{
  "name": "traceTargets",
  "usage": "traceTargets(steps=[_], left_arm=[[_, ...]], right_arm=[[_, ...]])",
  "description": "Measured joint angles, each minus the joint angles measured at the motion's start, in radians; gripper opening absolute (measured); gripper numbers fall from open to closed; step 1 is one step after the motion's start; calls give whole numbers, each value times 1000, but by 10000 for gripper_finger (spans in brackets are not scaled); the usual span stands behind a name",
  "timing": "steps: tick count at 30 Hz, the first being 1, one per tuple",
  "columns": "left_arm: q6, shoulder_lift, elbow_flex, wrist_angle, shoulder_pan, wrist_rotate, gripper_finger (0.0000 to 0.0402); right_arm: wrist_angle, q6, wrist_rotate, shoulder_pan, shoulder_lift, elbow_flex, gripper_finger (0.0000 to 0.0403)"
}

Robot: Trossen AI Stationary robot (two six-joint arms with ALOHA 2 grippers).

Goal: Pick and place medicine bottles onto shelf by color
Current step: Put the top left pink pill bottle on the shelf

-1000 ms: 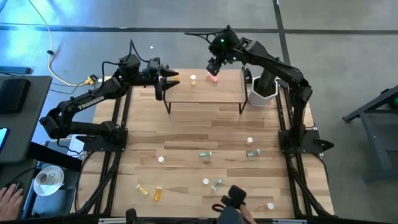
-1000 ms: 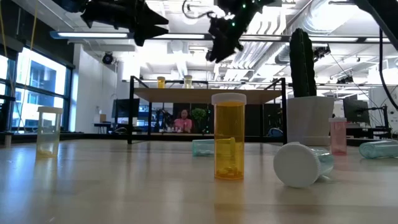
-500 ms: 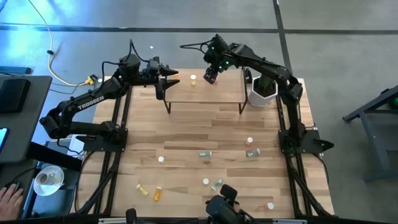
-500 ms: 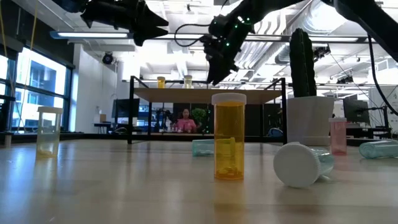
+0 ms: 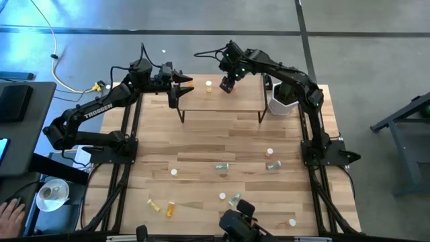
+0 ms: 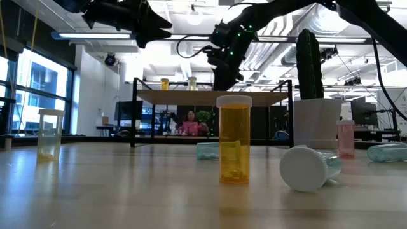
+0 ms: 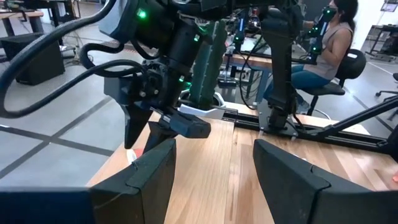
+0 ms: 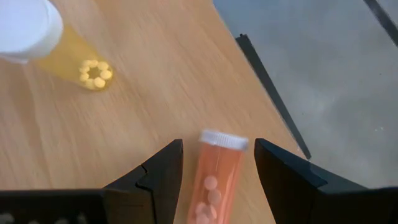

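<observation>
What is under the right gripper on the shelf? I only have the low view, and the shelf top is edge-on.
Observer: A pinkish-orange bottle with a white cap, apparently lying on its side on the shelf, sits between the right gripper's open fingers with a gap on each side.
Operator: Is it near the edge?
Observer: Yes, its cap points at the shelf edge close by.
Operator: And the left gripper?
Observer: The left gripper is open and empty, at the shelf's left end.
</observation>
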Motion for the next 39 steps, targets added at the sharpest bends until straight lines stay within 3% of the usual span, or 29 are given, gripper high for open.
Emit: traceTargets(steps=[10, 33, 39], left_arm=[[1, 0, 0, 0, 0, 0, 204], [3, 0, 0, 0, 0, 0, 204], [3, 0, 0, 0, 0, 0, 204]], right_arm=[[-12, 22, 0, 0, 8, 0, 186], [-21, -31, 16, -4, 16, 0, 90], [-23, -45, 16, -13, 14, 0, 85]])
